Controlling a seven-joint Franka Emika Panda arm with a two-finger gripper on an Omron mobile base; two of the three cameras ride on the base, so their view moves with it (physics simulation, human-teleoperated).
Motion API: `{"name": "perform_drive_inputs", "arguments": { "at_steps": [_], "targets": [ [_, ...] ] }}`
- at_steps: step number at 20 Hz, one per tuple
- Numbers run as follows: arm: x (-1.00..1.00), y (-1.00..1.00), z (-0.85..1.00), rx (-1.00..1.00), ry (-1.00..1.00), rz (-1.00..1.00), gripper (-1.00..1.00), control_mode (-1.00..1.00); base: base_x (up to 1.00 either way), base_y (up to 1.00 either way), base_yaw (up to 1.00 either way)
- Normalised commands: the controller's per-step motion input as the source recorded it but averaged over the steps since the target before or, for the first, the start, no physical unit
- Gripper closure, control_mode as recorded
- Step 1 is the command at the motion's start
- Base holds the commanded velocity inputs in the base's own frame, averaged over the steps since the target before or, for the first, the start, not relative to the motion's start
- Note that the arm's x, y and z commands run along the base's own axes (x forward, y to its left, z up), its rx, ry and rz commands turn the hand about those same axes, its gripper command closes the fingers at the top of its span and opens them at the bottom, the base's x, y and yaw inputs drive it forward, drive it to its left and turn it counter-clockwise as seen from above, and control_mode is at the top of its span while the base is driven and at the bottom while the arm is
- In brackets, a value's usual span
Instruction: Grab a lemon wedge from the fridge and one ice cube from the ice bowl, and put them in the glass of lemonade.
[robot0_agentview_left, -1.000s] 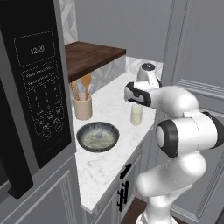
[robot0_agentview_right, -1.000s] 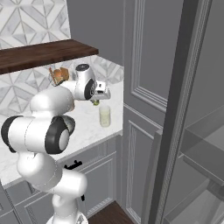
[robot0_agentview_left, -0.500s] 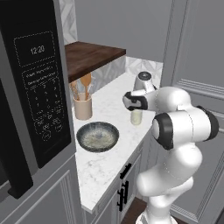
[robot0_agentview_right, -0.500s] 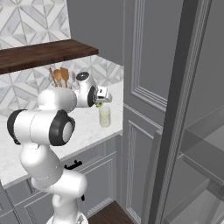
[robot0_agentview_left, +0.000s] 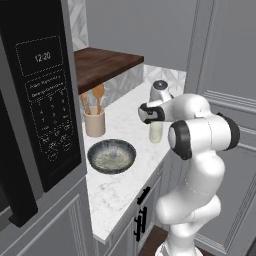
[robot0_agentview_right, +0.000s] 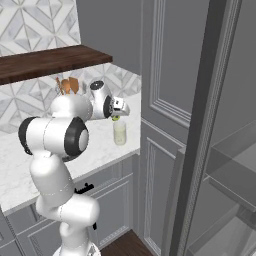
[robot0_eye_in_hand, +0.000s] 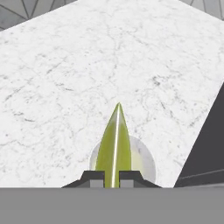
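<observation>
Swung over the glass of lemonade (robot0_eye_in_hand: 123, 160), the gripper (robot0_eye_in_hand: 112, 176) pinches a lemon wedge (robot0_eye_in_hand: 113, 146) directly above it.

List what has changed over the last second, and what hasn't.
The arm swung toward the wall, bringing the gripper over the glass of lemonade. The jaws stay shut on the lemon wedge, which now hangs above the glass's mouth. The glass, ice bowl and utensil crock have not moved.
</observation>
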Motion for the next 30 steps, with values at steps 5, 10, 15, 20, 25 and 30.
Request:
{"name": "perform_drive_inputs", "arguments": {
  "at_steps": [5,10,15,20,25,30],
  "targets": [
    [0.05,-0.15,-0.19,0.0,0.0,0.0,1.0,-1.0,0.0,0.0,0.0],
    [0.08,-0.02,-0.01,0.0,0.0,0.0,1.0,-1.0,0.0,0.0,0.0],
    [0.2,-0.01,-0.05,0.0,0.01,0.0,1.0,-1.0,0.0,0.0,0.0],
    [0.0,0.0,-0.03,0.0,0.0,0.0,1.0,-1.0,0.0,0.0,0.0],
    [0.0,0.0,0.0,0.0,0.0,0.0,1.0,-1.0,0.0,0.0,0.0],
    [0.0,0.0,0.0,0.0,0.0,0.0,-1.0,-1.0,0.0,0.0,0.0]
  ]
}}
